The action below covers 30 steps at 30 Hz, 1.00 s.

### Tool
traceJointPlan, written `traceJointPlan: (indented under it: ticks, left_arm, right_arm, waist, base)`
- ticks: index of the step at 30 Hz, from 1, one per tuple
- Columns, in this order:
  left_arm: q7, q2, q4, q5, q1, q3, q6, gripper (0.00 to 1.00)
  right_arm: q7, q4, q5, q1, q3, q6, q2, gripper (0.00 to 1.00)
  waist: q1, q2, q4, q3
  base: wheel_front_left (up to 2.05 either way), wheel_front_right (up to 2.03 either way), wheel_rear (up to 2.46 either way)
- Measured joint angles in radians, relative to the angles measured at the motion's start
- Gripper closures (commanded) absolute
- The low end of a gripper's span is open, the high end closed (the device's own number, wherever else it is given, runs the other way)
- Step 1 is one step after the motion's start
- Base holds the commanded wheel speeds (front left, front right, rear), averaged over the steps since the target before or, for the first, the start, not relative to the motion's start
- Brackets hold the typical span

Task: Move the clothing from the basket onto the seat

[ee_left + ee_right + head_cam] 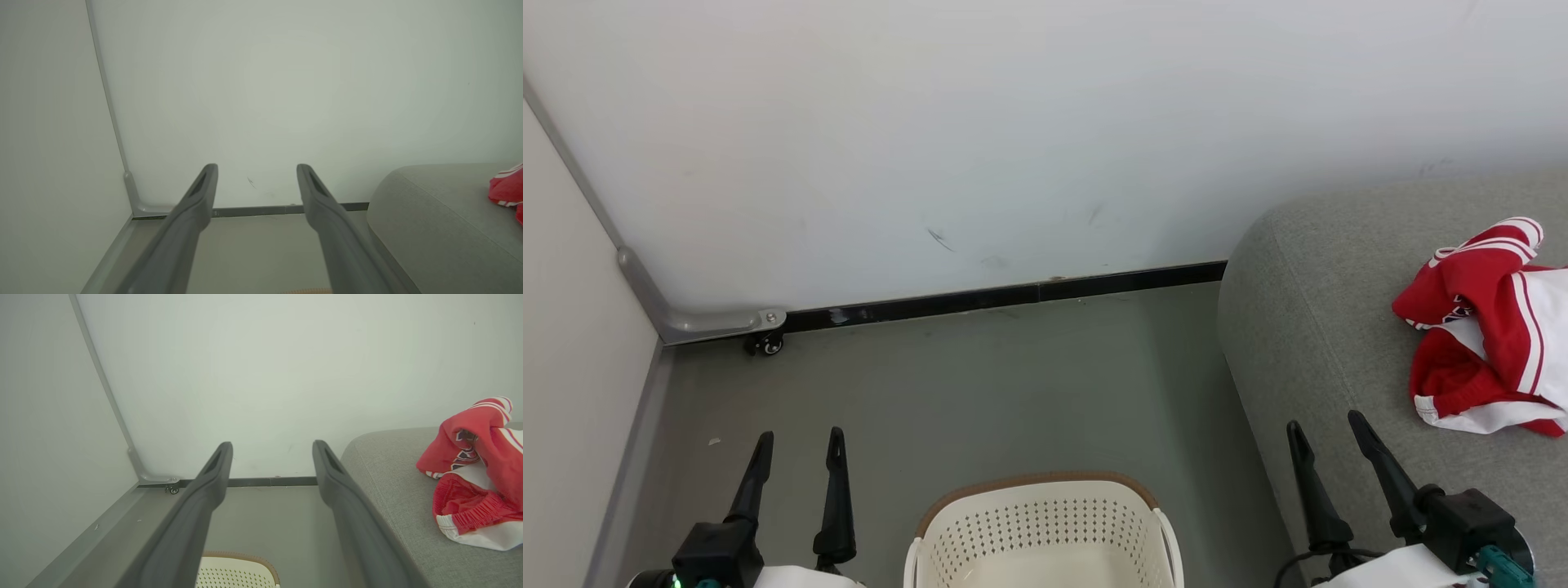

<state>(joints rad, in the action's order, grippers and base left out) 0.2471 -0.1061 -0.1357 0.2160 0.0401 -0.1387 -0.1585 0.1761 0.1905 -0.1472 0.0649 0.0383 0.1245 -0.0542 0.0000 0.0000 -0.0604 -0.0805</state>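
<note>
Wall (1013,122): pale, takes the top half of the head view, with a few dark scuffs low down. It meets a side panel (572,343) at the corner on my left.

Floor (1013,384): grey-green, running from the wall toward me.

Seat (1307,286): grey woven cushion with a rounded corner, on my right. Its back edge is against the wall.

Basket (1045,523): cream, perforated, brown rim band. It sits on the floor at bottom centre of the head view, between the two arms, and the frame cuts it off. I see its inner wall and pale bottom. A strip of floor lies between it and the seat's side.

Clothing (1494,327): red-and-white crumpled heap lying on the seat at the right edge of the head view, well apart from the basket. The right wrist view shows white stripes, dark lettering and a gathered red waistband.

Right gripper (1325,421): jaws spread wide, nothing between the fingers. It hangs over the seat's near edge, close to the clothing but not touching it.

Left gripper (800,435): jaws spread wide too, holding nothing, over bare floor left of the basket.

Baseboard (1013,298): thin dark strip where the wall meets the floor.

Metal strip (645,286): grey, follows the corner down, then bends along the floor.

Caster (765,343): small black wheel under that strip's end.
</note>
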Motion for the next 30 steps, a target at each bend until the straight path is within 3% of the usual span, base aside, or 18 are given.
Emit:
traceJointPlan:
  ticks: [30]
  left_arm:
    - [0.000,-0.016,-0.052,-0.072,-0.001,-0.028,-0.034,0.00]
  right_arm:
    - [-0.028,-0.068,0.007,0.042,-0.013,0.000,0.011,0.00]
  waist:
    - [0.0000,0.0000,0.002,0.018]
  base:
    - [0.00,0.00,0.00]
